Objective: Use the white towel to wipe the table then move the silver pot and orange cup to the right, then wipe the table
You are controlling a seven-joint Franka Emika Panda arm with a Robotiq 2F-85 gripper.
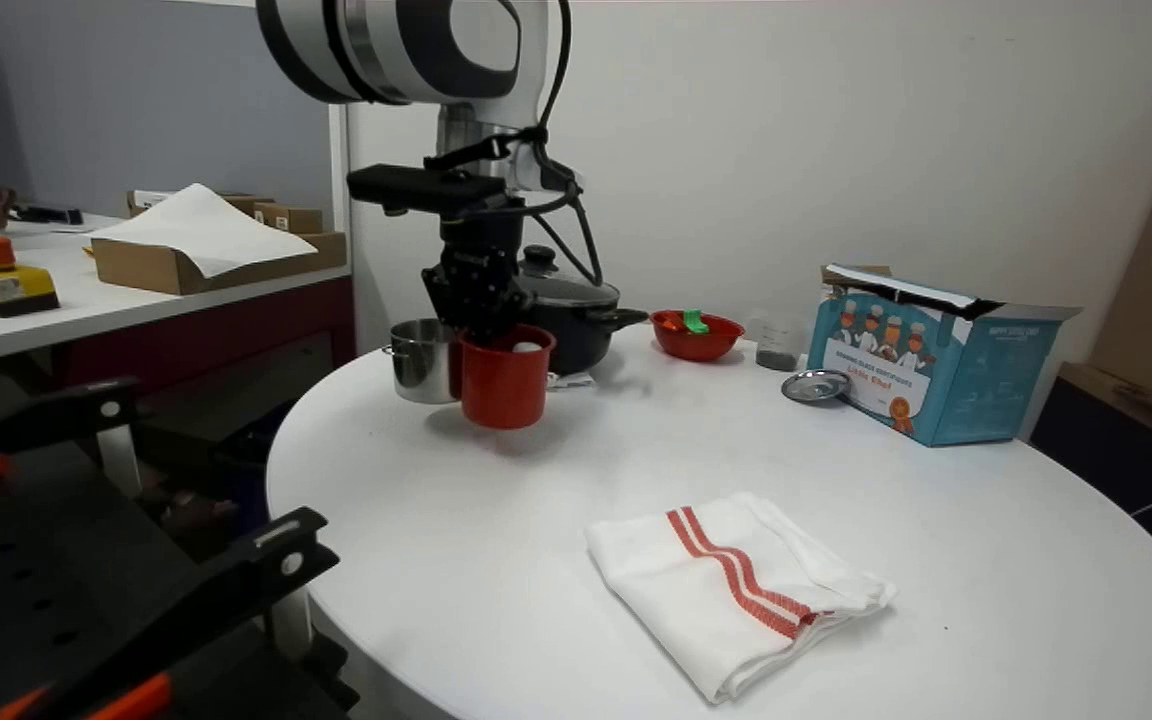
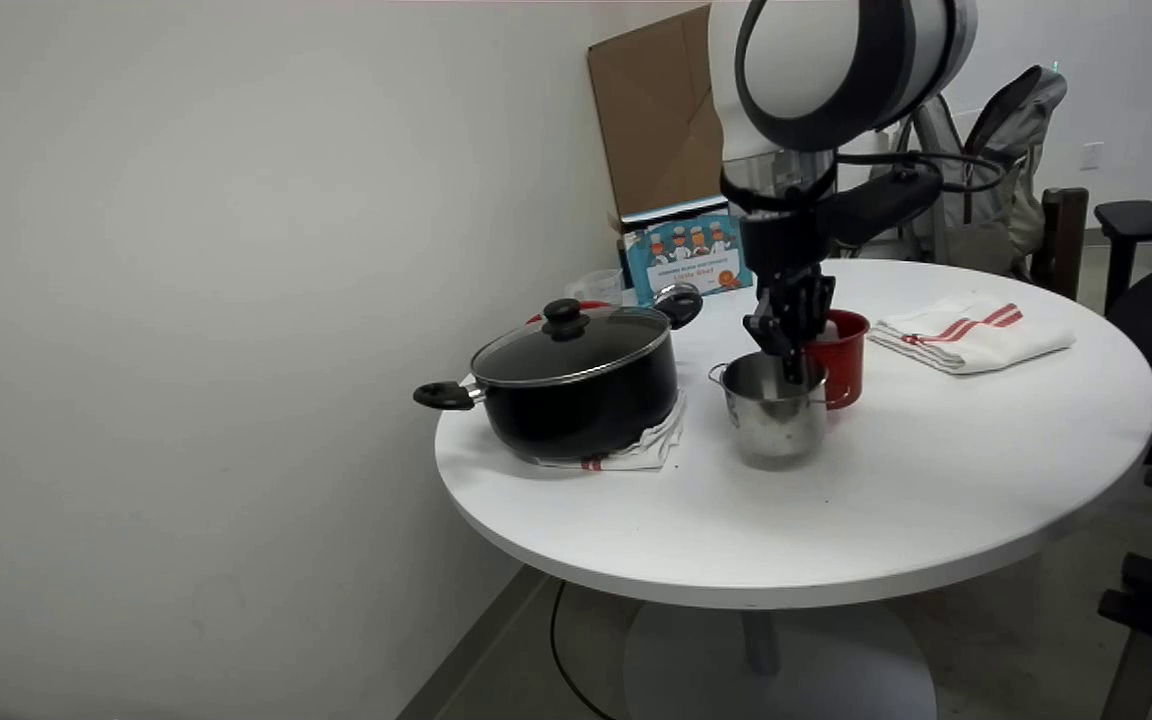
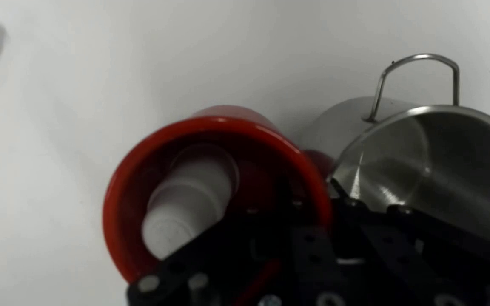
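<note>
The orange cup [image 1: 504, 390] stands upright at or just above the round white table [image 1: 416, 580], its mouth upward and its long axis vertical; whether its base touches down is unclear. Its handle faces the silver pot [image 2: 776, 432], and a tilted white cylinder [image 3: 187, 204] rests inside. The gripper [image 3: 313, 191] hangs over the handle side with its fingers nearly together astride the cup's rim, one finger inside; it looks to have hold of that side. Whether the outer finger reaches into the silver pot as well is hard to see. That pot, also mouth up, crowds the cup there, a wire loop jutting from its side. Close by, a lidded black pot [image 2: 576, 415] sits on a striped cloth [image 2: 646, 453]. Past it are a red bowl [image 1: 696, 345] holding a green piece [image 1: 691, 322], a clear tub [image 1: 779, 345], and a small metal lid [image 1: 816, 386] just beside a blue box [image 1: 996, 390]. The white towel [image 1: 676, 590] lies folded flat on the table, apart from the cup, its red stripes slanting across it.
</note>
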